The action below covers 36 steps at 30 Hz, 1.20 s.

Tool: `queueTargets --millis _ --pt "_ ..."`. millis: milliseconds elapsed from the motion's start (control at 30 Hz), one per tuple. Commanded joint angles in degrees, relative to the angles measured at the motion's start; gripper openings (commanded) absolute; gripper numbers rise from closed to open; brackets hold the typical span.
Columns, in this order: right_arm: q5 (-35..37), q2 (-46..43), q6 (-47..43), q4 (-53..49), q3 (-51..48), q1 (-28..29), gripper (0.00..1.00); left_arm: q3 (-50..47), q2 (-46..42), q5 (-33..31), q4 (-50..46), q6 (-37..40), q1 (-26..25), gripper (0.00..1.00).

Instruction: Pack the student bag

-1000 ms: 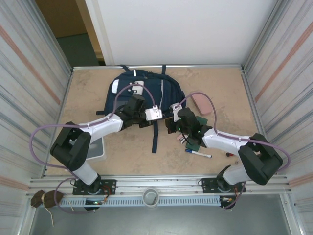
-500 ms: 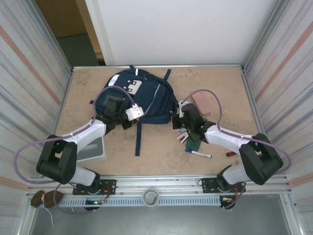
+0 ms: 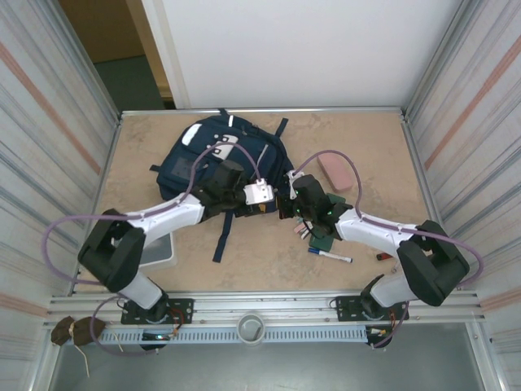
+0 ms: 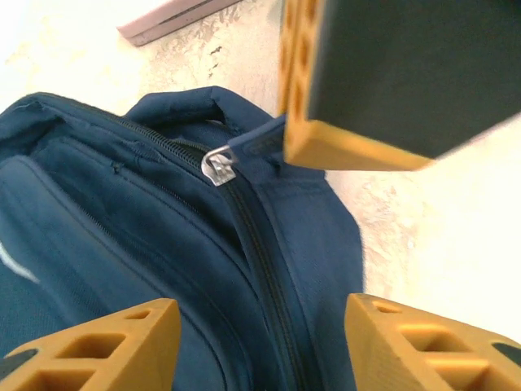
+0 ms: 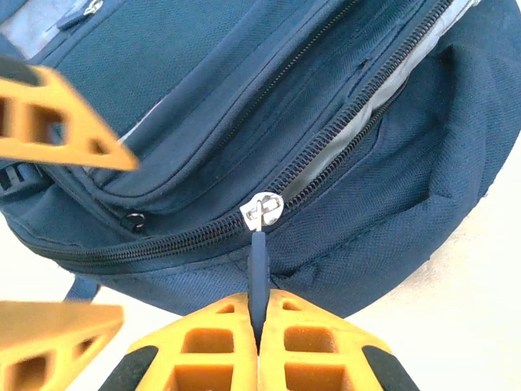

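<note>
Nearest, toward the near-right of the tan table (image 3: pixel 391 163): a white marker with a blue cap (image 3: pixel 330 256) and a dark green flat item (image 3: pixel 322 241). Toward the table's near-left, a pale grey box (image 3: pixel 159 249), partly under the left arm.

Next, over the table's middle, both grippers close together. From above, too small to read either grip. From the right wrist, plain enough: right gripper (image 5: pixel 259 346) pinched fully together on a navy zipper pull tab (image 5: pixel 258 265), hung from a silver slider (image 5: pixel 262 210). From the left wrist, the opposite angle: same slider, same tab running under a yellow finger of the right gripper. Left gripper (image 4: pixel 260 314) partly spread, gripping nothing, poised over navy fabric just beside that slider.

Beyond, lying flat from the table's middle toward its far-left: the large navy blue fabric backpack (image 3: pixel 189 167). White patches (image 3: pixel 194 133) near its far end, dark strap (image 3: pixel 221 236) trailing nearward. Up close, woven cloth, several parallel zips, a pale grey strip (image 5: pixel 383 94) alongside one.

Farther right on the table, a pink oblong pouch (image 3: pixel 335 172).
</note>
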Motion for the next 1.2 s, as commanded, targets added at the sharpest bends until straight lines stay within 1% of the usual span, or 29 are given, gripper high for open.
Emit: queueTargets --millis 0,67,167,200,267,300,400,500,633,700,733,800,867,967,1067,1167 --pt "-0.4 -3.5 1.9 1.5 1.0 0.8 0.0 2.6 2.7 0.7 -0.2 -0.2 0.1 0.48" --pt "-0.1 -4.1 2.0 1.4 0.5 0.9 0.0 2.6 3.3 1.8 0.1 -0.1 0.1 0.39" --pt "1.6 -4.3 1.5 0.8 0.1 0.7 0.0 2.0 2.8 4.6 0.1 -0.9 1.3 0.2" --pt "2.5 -4.2 1.0 0.1 0.1 0.5 0.0 1.5 2.2 6.0 -0.1 -1.3 2.0 0.12" --pt "4.7 -3.9 0.0 -1.3 0.1 -0.3 0.0 0.1 0.3 8.6 -0.3 -2.0 3.7 0.03" --pt "5.8 -3.7 -0.6 -2.0 0.1 -1.0 0.0 -1.0 -1.1 9.9 -0.1 -2.3 4.7 0.01" --pt "8.3 -2.1 -2.5 -3.3 0.6 -3.9 0.0 -5.2 -5.8 13.4 1.4 -2.9 7.8 0.0" --pt "9.5 -0.3 -4.5 -3.3 1.9 -6.1 0.0 -9.2 -10.3 14.6 2.2 -3.8 11.7 0.0" --pt "6.5 2.4 -5.0 -2.6 4.4 -6.1 0.0 -14.0 -14.2 14.2 3.7 -4.7 17.9 0.02" --pt "5.5 3.5 -5.3 -1.9 5.5 -4.7 0.0 -14.8 -14.6 11.3 3.3 -4.1 18.8 0.05" --pt "5.0 3.8 -5.4 -1.7 6.0 -3.9 0.0 -14.7 -14.3 10.2 2.7 -3.7 18.8 0.08" --pt "4.3 3.8 -5.2 -1.1 6.5 -2.6 0.0 -13.0 -13.7 10.1 0.1 -4.6 18.6 0.24" --pt "3.3 3.2 -4.1 -0.4 6.6 -1.6 0.0 -11.1 -13.8 10.6 -2.4 -6.6 16.5 0.4" --pt "2.9 1.8 -3.0 -0.1 6.5 -0.3 0.0 -10.4 -15.0 10.1 -1.4 -8.5 11.7 0.56" --pt "2.7 0.2 -2.1 0.0 6.2 0.8 0.0 -9.0 -13.9 9.1 1.2 -10.3 6.5 0.62" --pt "2.7 -1.3 -1.4 0.1 5.7 1.6 0.0 -5.3 -9.3 6.0 0.6 -9.9 2.9 0.62"
